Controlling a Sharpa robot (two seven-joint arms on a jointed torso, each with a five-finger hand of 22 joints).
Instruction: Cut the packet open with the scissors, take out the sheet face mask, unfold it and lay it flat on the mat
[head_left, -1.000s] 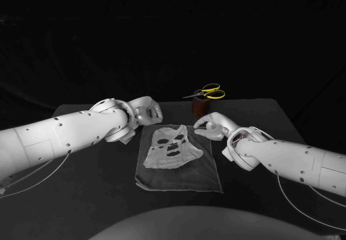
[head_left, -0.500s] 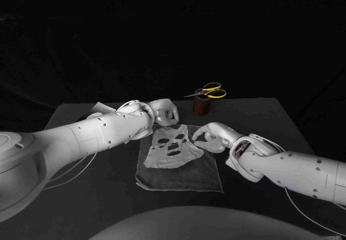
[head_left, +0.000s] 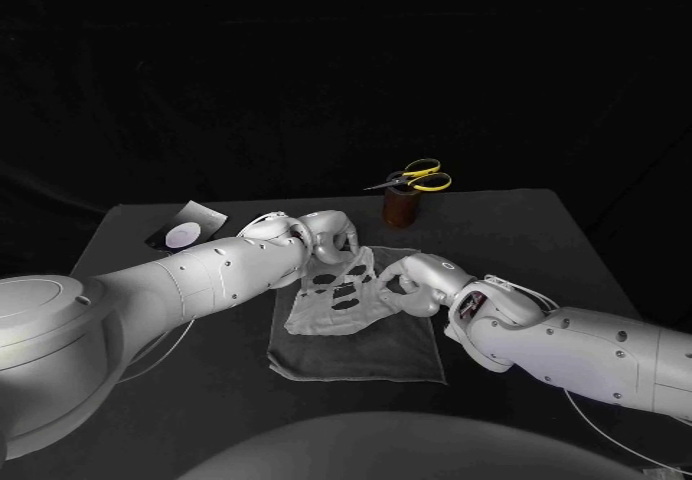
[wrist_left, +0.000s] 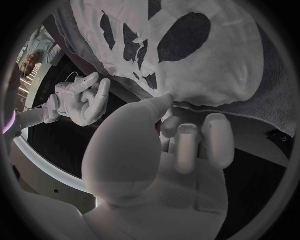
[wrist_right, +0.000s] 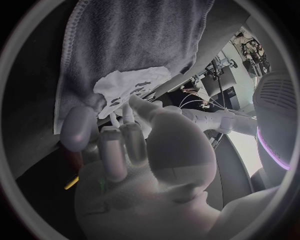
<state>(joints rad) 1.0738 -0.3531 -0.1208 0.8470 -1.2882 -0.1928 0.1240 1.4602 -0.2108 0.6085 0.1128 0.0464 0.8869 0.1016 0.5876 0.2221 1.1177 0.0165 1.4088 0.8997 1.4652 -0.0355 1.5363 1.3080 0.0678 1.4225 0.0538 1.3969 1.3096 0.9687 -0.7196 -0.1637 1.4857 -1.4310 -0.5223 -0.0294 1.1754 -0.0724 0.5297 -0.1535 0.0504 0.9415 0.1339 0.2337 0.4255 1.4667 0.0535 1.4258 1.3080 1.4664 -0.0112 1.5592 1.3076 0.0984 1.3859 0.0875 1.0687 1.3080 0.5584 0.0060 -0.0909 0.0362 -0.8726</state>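
Nearest on the worktop lies the grey mat, with the unfolded sheet face mask spread over its far half. The right hand reaches its fingertips to the mask's right edge and the left hand has its thumb touching the far left corner; whether either grips the sheet, I cannot tell. Beyond, the packet lies at the far left, and the scissors sit on a brown holder near the far edge.

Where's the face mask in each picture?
Head view: sheet face mask mid-table, between left robot hand and right robot hand.
Left wrist view: sheet face mask just beyond that robot hand.
Right wrist view: sheet face mask just beyond that robot hand.
Shared landmark: grey mat underneath.
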